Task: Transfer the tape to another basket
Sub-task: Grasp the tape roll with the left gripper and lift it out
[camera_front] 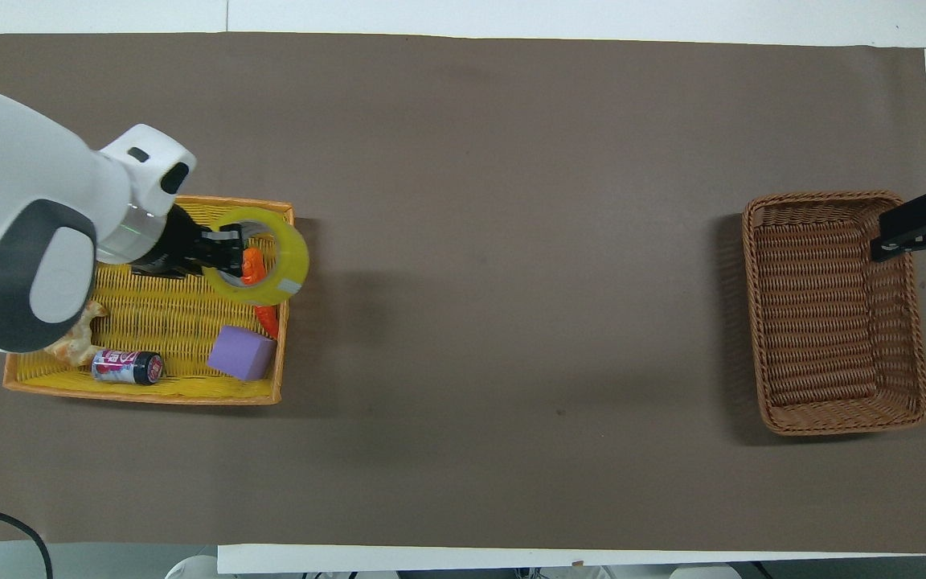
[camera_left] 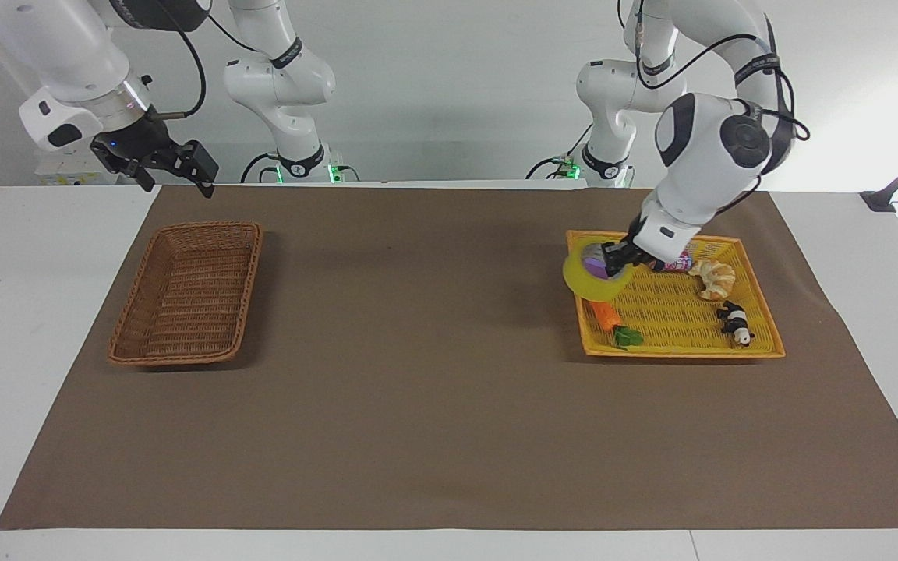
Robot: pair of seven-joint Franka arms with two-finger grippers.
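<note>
The tape (camera_left: 585,285) (camera_front: 296,259), a yellow ring, hangs in the air over the carrot (camera_left: 607,315) (camera_front: 270,320) and the edge of the yellow tray (camera_left: 683,352) (camera_front: 141,396) that faces the table's middle. My left gripper (camera_left: 617,260) (camera_front: 227,248) is shut on the ring's wall, one finger inside the hole. The brown wicker basket (camera_left: 184,296) (camera_front: 825,322) stands with nothing in it at the right arm's end of the table. My right gripper (camera_left: 177,185) (camera_front: 921,225) waits open, raised over the basket's outer rim.
In the yellow tray lie a purple block (camera_left: 595,263) (camera_front: 242,354), a small can (camera_front: 127,367), a croissant (camera_left: 714,278) (camera_front: 73,350) and a panda toy (camera_left: 736,322). A brown mat (camera_left: 433,374) covers the table between tray and basket.
</note>
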